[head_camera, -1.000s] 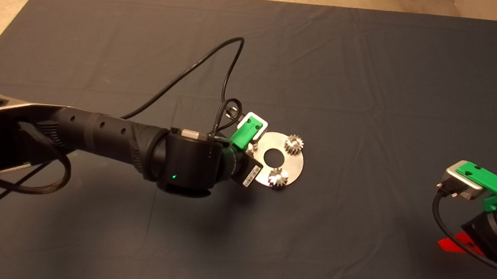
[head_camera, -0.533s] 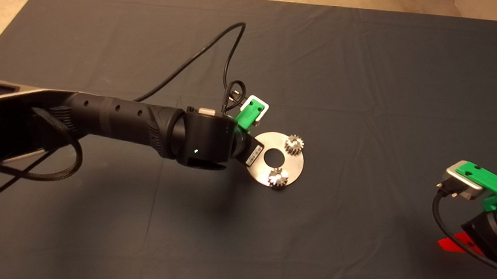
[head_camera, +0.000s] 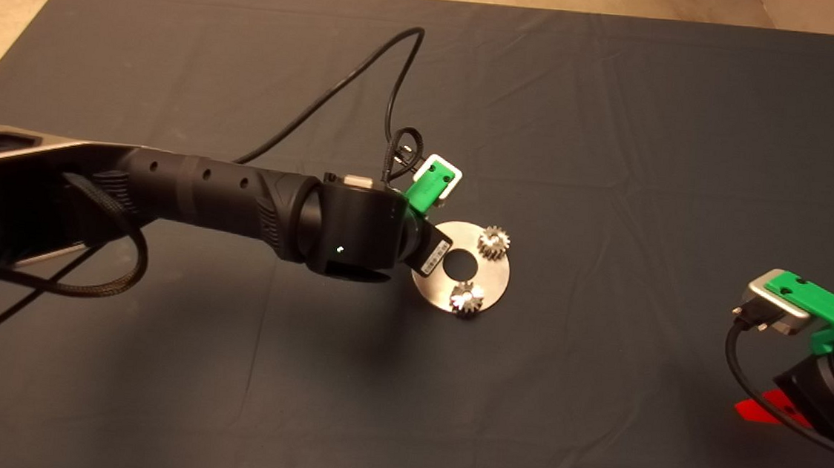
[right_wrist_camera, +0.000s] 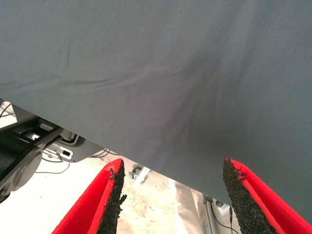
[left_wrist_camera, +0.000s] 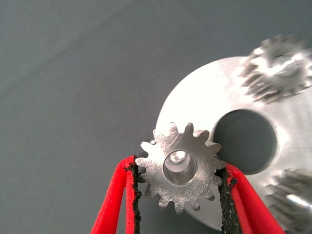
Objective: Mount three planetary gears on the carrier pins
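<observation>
Since 1 s ago, left arm has slid toward 1 o'clock and now covers the flat round silver disc's [head_camera: 497, 279] 9 o'clock edge. Left hand [left_wrist_camera: 178, 176] is closed on third small silvery toothed gear [left_wrist_camera: 180, 168], its bore over a pin [left_wrist_camera: 179, 158]; not yet seated. Two gears [head_camera: 494, 241] sit on pins at 1 and 6. Right hand [right_wrist_camera: 170, 192], open, empty, parked at 4 o'clock of the dark surface [head_camera: 618, 131].

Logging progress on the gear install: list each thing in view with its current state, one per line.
third gear: above the disc, not yet on its pin, between the left gripper's fingers.
other two gears: seated on pins.
carrier disc: flat on the mat.
left gripper: over the disc's edge, fingers beside the gear's teeth, grip unclear.
right gripper: open, parked at the mat's right edge.
</observation>
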